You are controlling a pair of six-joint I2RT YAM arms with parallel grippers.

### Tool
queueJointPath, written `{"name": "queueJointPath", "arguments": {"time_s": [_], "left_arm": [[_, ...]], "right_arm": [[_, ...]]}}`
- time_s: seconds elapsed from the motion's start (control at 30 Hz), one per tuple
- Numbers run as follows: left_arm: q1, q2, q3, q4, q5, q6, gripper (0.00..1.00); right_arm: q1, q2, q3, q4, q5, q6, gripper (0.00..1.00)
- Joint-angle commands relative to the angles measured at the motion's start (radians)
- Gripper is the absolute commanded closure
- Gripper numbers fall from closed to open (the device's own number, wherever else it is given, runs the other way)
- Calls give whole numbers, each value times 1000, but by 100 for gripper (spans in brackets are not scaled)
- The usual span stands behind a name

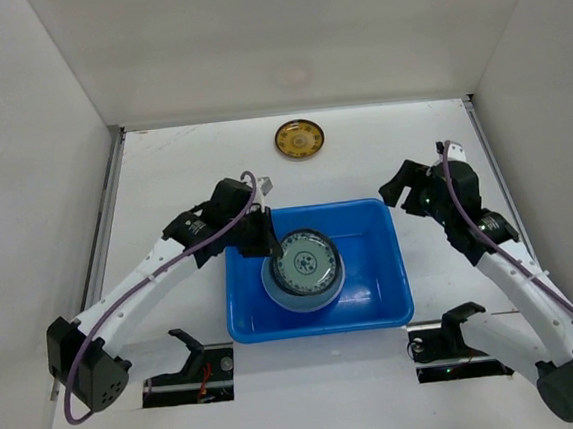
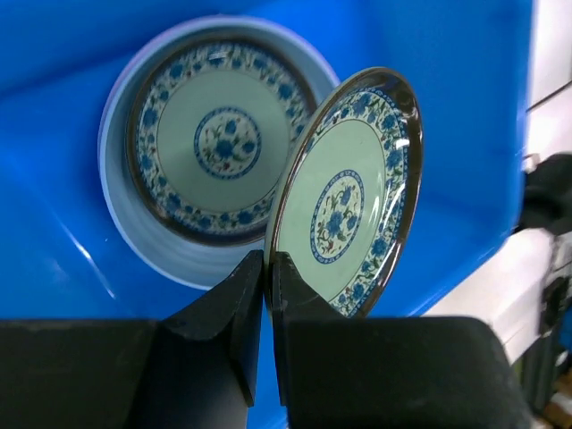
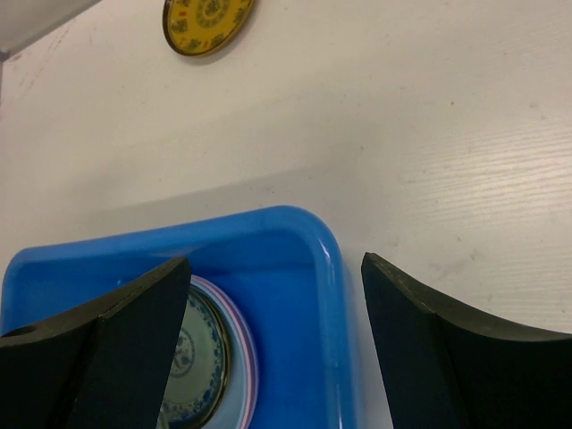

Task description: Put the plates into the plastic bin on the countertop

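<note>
The blue plastic bin [image 1: 392,265] sits mid-countertop. A stack of plates lies in its left half: a teal-and-white plate [image 2: 214,143] on larger light-blue [image 2: 147,241] and pink ones. My left gripper [image 2: 266,266] is shut on the rim of a second teal-and-white plate [image 2: 353,201], holding it tilted on edge over the stack, inside the bin [image 2: 465,89]. An amber-yellow plate [image 1: 300,139] lies on the countertop behind the bin, also in the right wrist view [image 3: 207,20]. My right gripper [image 3: 275,259] is open and empty above the bin's far right corner [image 3: 329,259].
White walls bound the countertop [image 1: 183,173] on the left, back and right. Two black fixtures [image 1: 190,349] [image 1: 449,325] stand at the near edge, in front of the bin. The bin's right half holds no plates.
</note>
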Motion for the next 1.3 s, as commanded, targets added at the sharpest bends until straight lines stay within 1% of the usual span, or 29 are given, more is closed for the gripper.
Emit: {"name": "queueJointPath", "arguments": {"time_s": [0.0,0.1,0.37,0.6,0.67,0.83,0.93,1.0,1.13,1.2,1.23,1.27], "left_arm": [[-34,16,-26,-5,-50,36,95],[-45,66,-48,-3,-84,62,95],[-2,155,-59,41,-113,133,95],[22,198,-51,53,-140,170,93],[25,206,-46,56,-137,177,90],[16,221,-34,62,-133,187,75],[10,218,-17,59,-137,188,60],[1,208,9,49,-139,193,43],[-22,174,98,1,-142,194,18],[-33,157,140,-25,-147,194,9],[-39,140,170,-42,-156,194,1],[-40,125,190,-52,-163,193,0]], "right_arm": [[-6,35,37,105,-13,25,18],[-1,52,54,108,-13,22,18],[-9,73,61,109,-15,20,18],[-10,101,78,126,-13,20,17],[-10,116,86,131,-15,23,17],[-6,158,110,144,-16,22,17],[-12,188,133,164,-16,23,17],[-21,225,161,186,-19,25,16],[-53,372,250,241,-74,37,16],[-72,461,296,278,-134,63,17],[-82,518,325,301,-163,86,17],[-87,564,348,321,-185,104,17]]}}
